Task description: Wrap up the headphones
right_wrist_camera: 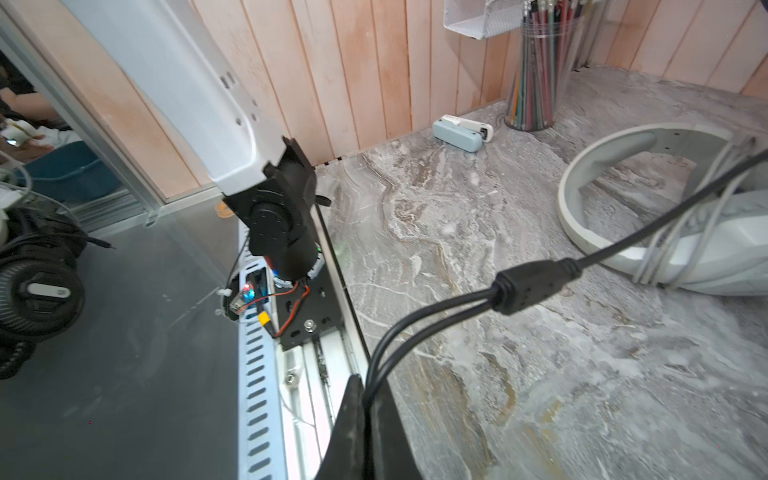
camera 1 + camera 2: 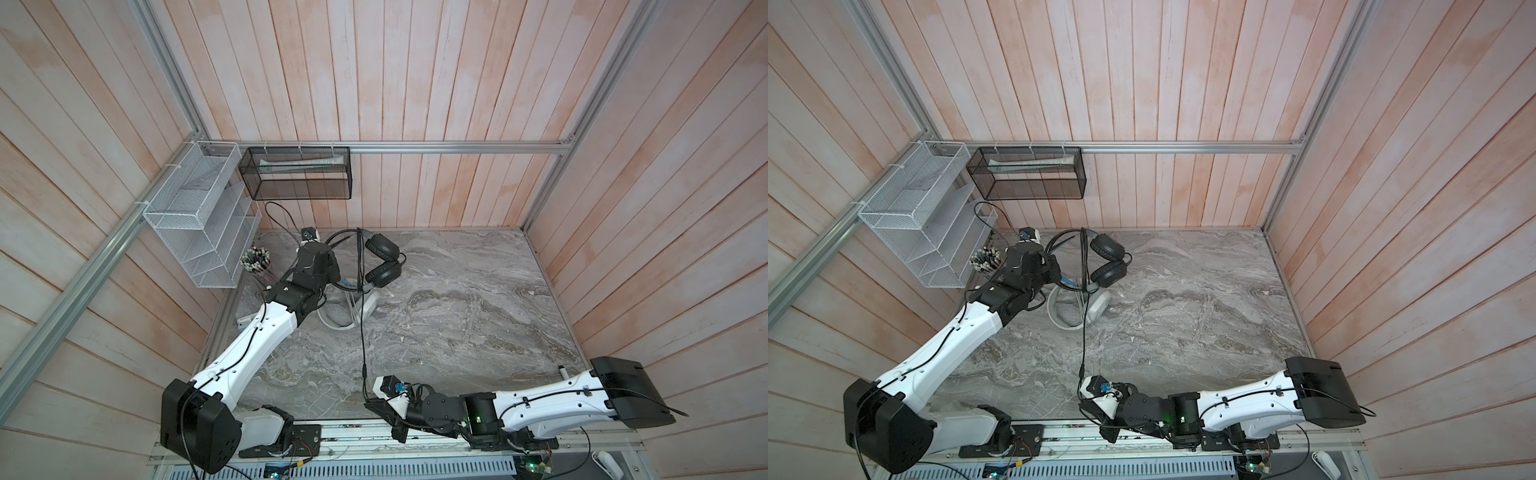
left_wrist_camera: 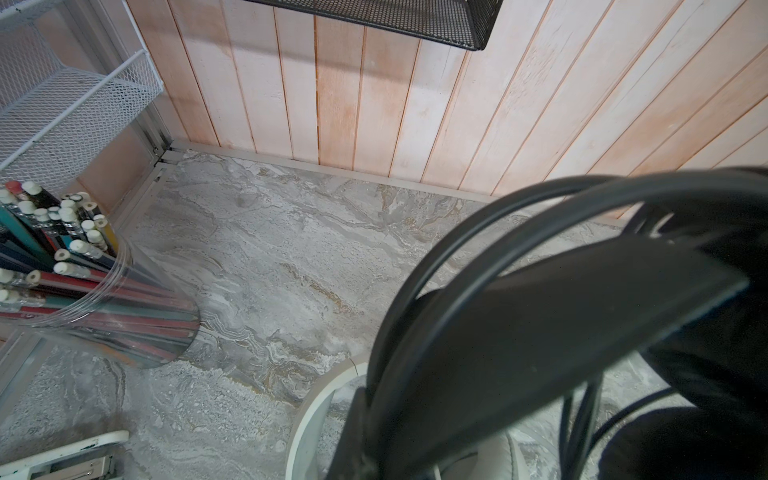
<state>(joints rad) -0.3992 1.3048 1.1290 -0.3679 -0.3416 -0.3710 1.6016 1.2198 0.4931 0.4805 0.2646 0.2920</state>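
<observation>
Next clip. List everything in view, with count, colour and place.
black headphones: one, black, rear left
white headphones: one, white, on table beside them
cable: one, black, stretched toward near edge
pencil cup: one, clear, rear left corner
stapler: one, pale blue, by left wall
wire rack: one, white, left wall
mesh basket: one, black, back wall
table: one, grey marble
left end effector: one, black, shut on black headphones
right end effector: one, black, shut on cable
</observation>
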